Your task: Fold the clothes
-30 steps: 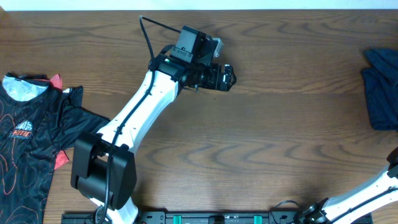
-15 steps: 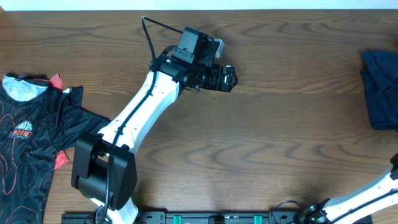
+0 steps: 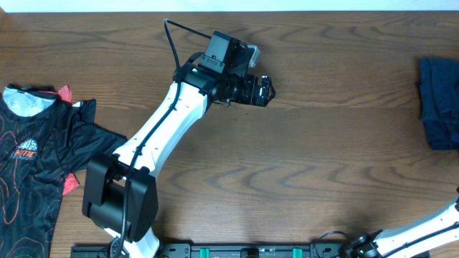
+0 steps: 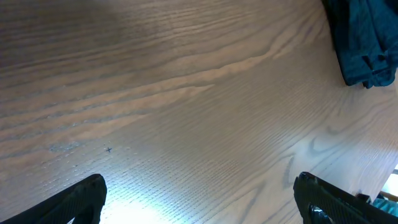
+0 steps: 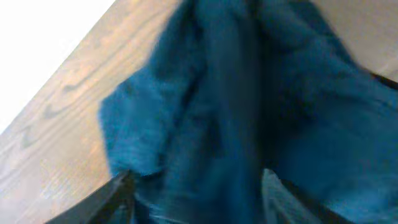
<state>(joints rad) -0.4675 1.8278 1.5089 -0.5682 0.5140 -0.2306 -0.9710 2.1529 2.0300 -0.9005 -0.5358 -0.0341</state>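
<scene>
your navy shirt [image 3: 439, 102] lies bunched at the worktop's [image 3: 323, 158] right edge, so only the right fingers [image 5: 121, 193] are near it: parted, grip unclear. left fingers [image 4: 81, 199] hang spread wide mid-worktop, holding nothing.

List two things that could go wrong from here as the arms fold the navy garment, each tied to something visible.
The navy garment lies bunched near the edge of the table; a careless pull might drag it off. The right gripper has its fingers parted near piled-up layers, grip unclear, so it may pinch several and skew the fold. The left gripper, open over bare wood, is too far away to help.
</scene>
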